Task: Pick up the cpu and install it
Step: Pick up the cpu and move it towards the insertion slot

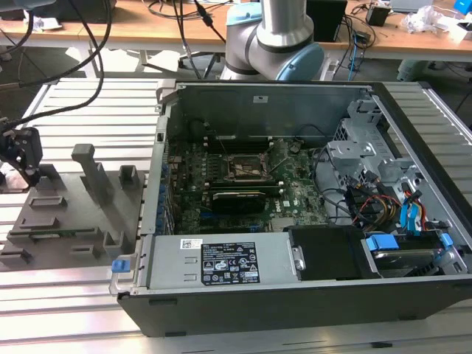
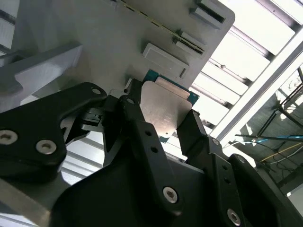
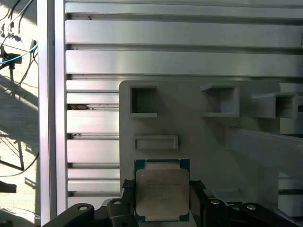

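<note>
The cpu, a flat square chip with a silver-grey top and a green rim, lies between the black fingers of my gripper over the grey plastic fixture plate. In both wrist views the fingers press on two opposite edges of the cpu, so my gripper is shut on it. The chip hangs above the plate. In the exterior view my gripper is at the far left, low over the fixture plate. The motherboard's socket is open inside the computer case.
The open computer case lies to the exterior view's right of the fixture, with a power supply, drive cage and cables inside. Upright grey blocks stand on the fixture. The slotted aluminium table runs underneath. The arm's base stands behind the case.
</note>
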Motion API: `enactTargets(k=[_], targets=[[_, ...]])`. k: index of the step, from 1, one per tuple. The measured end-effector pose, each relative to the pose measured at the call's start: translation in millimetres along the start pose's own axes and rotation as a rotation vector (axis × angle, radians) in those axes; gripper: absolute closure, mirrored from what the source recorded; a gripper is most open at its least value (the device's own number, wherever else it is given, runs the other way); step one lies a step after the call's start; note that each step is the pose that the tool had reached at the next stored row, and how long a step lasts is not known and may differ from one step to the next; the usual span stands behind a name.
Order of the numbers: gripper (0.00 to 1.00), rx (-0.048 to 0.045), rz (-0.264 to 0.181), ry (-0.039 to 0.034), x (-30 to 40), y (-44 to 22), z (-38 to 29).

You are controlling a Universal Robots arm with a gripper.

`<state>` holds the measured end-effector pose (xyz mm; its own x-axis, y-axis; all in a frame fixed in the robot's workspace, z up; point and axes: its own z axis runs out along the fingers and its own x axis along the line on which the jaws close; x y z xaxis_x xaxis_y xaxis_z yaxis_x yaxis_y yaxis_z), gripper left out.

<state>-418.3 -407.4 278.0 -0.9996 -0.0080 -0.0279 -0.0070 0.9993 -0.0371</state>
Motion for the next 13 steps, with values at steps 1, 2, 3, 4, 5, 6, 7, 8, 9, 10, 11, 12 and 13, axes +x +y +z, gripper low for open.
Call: enactTargets(k=[1,2,3,4,5,6,7,8,9,10,11,12,13], targets=[[0.46,0.0001,0.0,0.0,-0.1,-0.1,-3.3],[0.46,0.0002,0.0,0.0,-0.2,-0.2,-5.4],[0.46,0.0003,0.0,0.0,-0.3,-0.3,-9.0],[0.46,0.0004,0.0,0.0,-0.3,-0.5,-12.5],[0.46,0.0004,0.0,0.0,-0.4,-0.6,-15.8],[0.46,0.0004,0.0,0.0001,-0.5,-0.7,-18.5],[0.46,0.0005,0.0,0.0,-0.5,-0.7,-20.4],[0.46,0.0005,0.0,0.0,-0.6,-0.8,-23.4],[0.46,0.0005,0.0,0.0,-0.7,-1.0,-26.8],[0.46,0.0005,0.0,0.0,-0.8,-1.0,-28.7],[0.46,0.0005,0.0,0.0,-0.8,-1.1,-31.0],[0.46,0.0005,0.0,0.0,-0.9,-1.2,-33.8],[0.46,0.0005,0.0,0.0001,-1.0,-1.3,-35.6]])
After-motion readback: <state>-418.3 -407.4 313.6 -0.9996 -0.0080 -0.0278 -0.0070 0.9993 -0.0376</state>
